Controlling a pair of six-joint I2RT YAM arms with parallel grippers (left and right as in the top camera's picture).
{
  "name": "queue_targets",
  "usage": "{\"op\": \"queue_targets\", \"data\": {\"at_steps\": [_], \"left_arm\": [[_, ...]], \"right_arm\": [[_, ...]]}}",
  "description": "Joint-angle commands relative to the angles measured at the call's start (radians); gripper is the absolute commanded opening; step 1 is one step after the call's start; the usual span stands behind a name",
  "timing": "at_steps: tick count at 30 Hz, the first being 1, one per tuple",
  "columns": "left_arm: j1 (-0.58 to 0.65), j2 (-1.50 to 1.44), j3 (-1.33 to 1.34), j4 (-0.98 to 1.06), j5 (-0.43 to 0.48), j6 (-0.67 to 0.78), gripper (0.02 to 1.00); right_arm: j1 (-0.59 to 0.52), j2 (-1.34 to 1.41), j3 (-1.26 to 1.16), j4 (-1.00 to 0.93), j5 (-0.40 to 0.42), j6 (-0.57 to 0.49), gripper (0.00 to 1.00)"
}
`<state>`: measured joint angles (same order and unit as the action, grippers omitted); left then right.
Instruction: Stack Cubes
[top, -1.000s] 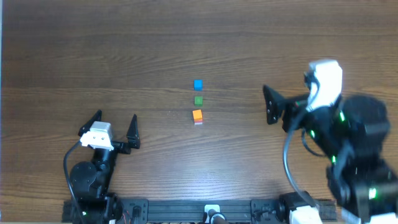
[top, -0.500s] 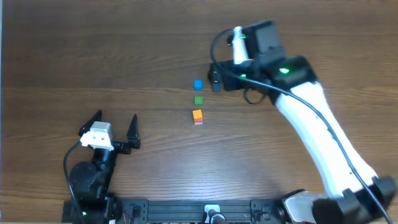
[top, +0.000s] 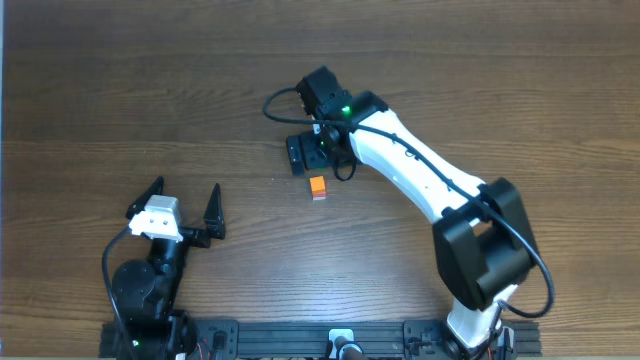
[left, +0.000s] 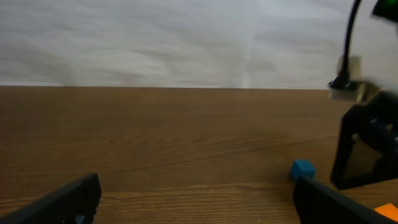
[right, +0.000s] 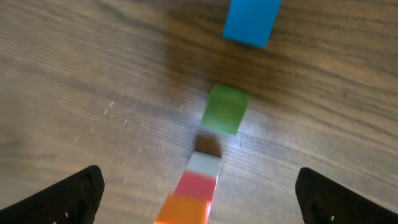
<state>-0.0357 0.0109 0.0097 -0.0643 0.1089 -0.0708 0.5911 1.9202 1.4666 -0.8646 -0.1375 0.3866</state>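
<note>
The right gripper (top: 303, 157), fingers spread and empty, hangs above a tabletop (top: 100, 80) row of blue cube (right: 252, 22), green cube (right: 226, 109) and orange-over-red-over-white stack (right: 194, 193); the left gripper (top: 185, 190), likewise spread, sits well apart.

The blue cube (right: 252, 22) and the orange cube (right: 185, 211) are each cut off by an edge of the right wrist view. The small stack with the orange cube looks blurry there. From above, just above the middle of the frame, the right gripper (top: 308, 155) covers the blue cube and the green cube (right: 225, 109). In the left wrist view that gripper is a blurry dark shape, cut off at the edge.
</note>
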Motion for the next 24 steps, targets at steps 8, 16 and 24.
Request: {"op": "queue_targets", "data": {"at_steps": [8, 16, 24], "left_arm": [[0.008, -0.004, -0.003, -0.004, 0.013, 0.011, 1.0], [0.008, -0.004, -0.003, -0.004, 0.013, 0.011, 1.0], [0.008, -0.004, -0.003, -0.004, 0.013, 0.011, 1.0]], "right_arm": [[0.017, 0.063, 0.04, 0.037, 0.126, 0.062, 0.993], [0.03, 0.063, 0.077, 0.032, 0.174, 0.069, 0.993], [0.022, 0.077, 0.079, 0.006, 0.176, 0.096, 0.991]]}}
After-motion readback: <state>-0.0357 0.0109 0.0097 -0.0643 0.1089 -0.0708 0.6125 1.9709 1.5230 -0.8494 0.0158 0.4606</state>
